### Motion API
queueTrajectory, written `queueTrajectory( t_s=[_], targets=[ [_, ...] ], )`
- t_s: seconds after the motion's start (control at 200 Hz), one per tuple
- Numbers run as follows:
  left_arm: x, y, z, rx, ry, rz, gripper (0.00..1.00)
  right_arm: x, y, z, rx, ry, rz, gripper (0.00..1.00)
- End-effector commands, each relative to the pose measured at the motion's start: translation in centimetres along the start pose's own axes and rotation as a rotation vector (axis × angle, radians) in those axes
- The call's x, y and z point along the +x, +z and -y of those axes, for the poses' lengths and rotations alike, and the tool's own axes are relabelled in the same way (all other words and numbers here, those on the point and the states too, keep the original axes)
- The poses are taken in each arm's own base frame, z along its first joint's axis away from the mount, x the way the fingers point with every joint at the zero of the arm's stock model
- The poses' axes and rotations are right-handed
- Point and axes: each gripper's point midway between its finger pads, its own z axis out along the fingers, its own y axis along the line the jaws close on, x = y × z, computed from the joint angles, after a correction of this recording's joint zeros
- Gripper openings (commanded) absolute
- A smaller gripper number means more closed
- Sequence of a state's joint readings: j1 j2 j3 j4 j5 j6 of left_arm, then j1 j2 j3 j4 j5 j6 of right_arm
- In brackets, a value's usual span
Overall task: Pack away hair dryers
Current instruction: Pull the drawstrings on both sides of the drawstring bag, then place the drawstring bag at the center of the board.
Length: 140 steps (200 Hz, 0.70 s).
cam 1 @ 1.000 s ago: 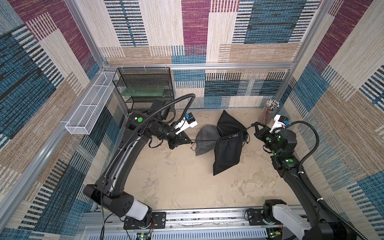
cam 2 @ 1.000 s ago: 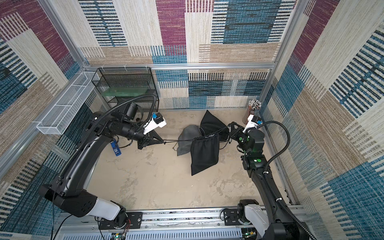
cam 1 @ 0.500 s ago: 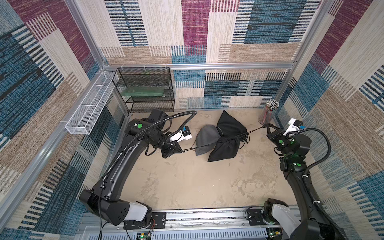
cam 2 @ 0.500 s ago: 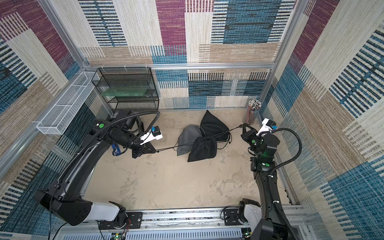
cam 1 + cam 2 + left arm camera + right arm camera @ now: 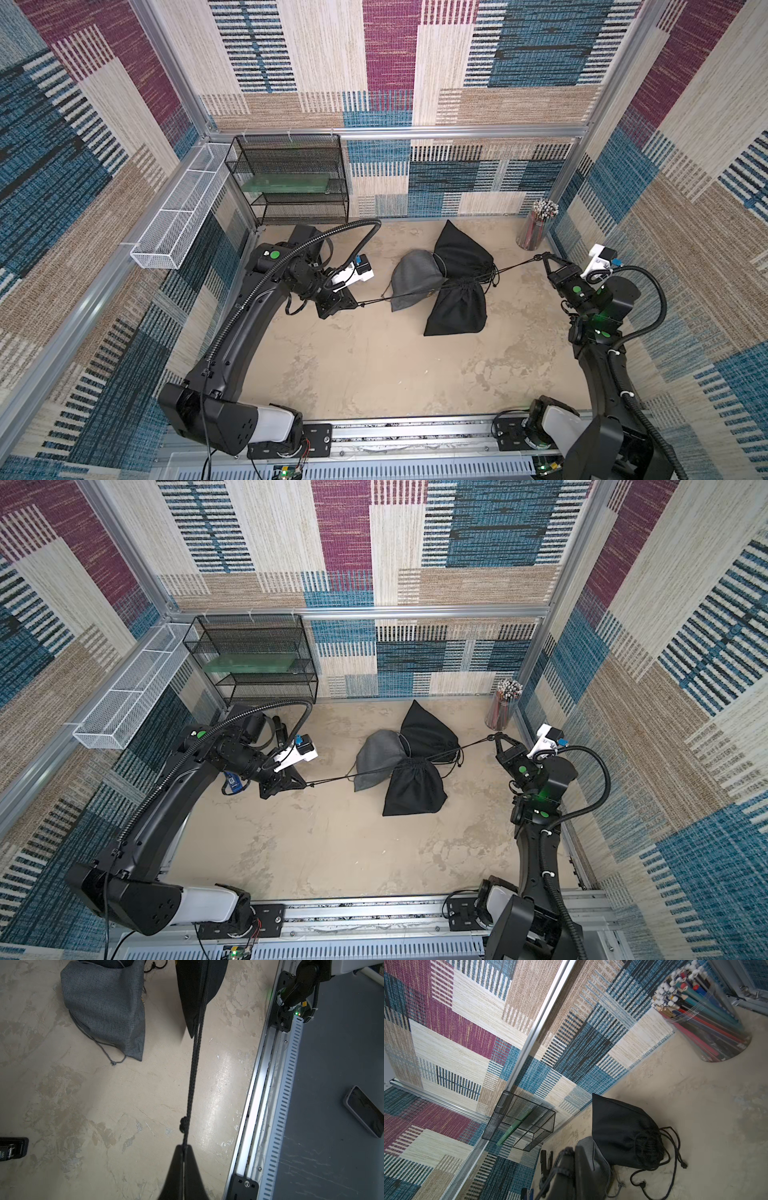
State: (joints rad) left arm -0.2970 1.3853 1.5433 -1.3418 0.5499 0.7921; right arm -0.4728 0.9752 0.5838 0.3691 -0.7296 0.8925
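No hair dryers show; they are hidden or out of view. Two drawstring pouches lie mid-table: a grey pouch point(image 5: 415, 276) point(image 5: 378, 756) point(image 5: 108, 1005) and a black pouch point(image 5: 461, 253) point(image 5: 426, 733) point(image 5: 618, 1130) behind it; a front black pouch point(image 5: 457, 309) point(image 5: 413, 789) point(image 5: 197, 985) with its mouth gathered hangs above the table. Taut black drawstring point(image 5: 374, 300) point(image 5: 193, 1076) runs from the front pouch to both sides. My left gripper point(image 5: 360, 304) point(image 5: 309, 785) point(image 5: 184, 1148) is shut on one end. My right gripper point(image 5: 540, 257) point(image 5: 494, 737) point(image 5: 572, 1150) is shut on the other end.
A black mesh shelf point(image 5: 291, 178) stands at the back left, with a white wire basket point(image 5: 178, 220) on the left wall. A cup of pencils point(image 5: 536, 228) point(image 5: 704, 1022) stands at the back right. Slim black and blue gadgets point(image 5: 280, 733) point(image 5: 232, 779) lie under the left arm.
Both grippers have pulled apart, left one leftward and right one rightward. The front black pouch, hanging between them a second ago, still hangs above the table with its cords taut.
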Motion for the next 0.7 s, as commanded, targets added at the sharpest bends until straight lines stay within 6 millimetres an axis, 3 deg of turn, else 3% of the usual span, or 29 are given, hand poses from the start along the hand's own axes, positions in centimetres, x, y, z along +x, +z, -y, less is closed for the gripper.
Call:
queueTrajectory(
  t_s=[0.0,0.2,0.341,0.466,0.696],
  targets=[
    [2.5,-0.1,0.7,0.016,-0.036,-0.100,0.00,-3.2,-0.4,-0.3,0.013,-0.038,0.145,0.00],
    [2.2,0.1,0.8,0.042,-0.066,-0.082,0.00,-2.9,-0.2,0.2,0.018,-0.041,0.122,0.00],
    [0.3,0.2,-0.5,0.033,-0.104,-0.022,0.00,-2.0,0.5,0.2,0.036,-0.075,0.077,0.00],
    [-2.9,0.2,-1.9,0.064,-0.153,0.057,0.00,0.3,2.0,-0.6,0.050,-0.132,-0.009,0.00],
    [-7.6,1.4,-6.6,0.090,-0.247,0.114,0.00,5.9,5.5,-3.5,0.035,-0.238,-0.180,0.00]
  ],
)
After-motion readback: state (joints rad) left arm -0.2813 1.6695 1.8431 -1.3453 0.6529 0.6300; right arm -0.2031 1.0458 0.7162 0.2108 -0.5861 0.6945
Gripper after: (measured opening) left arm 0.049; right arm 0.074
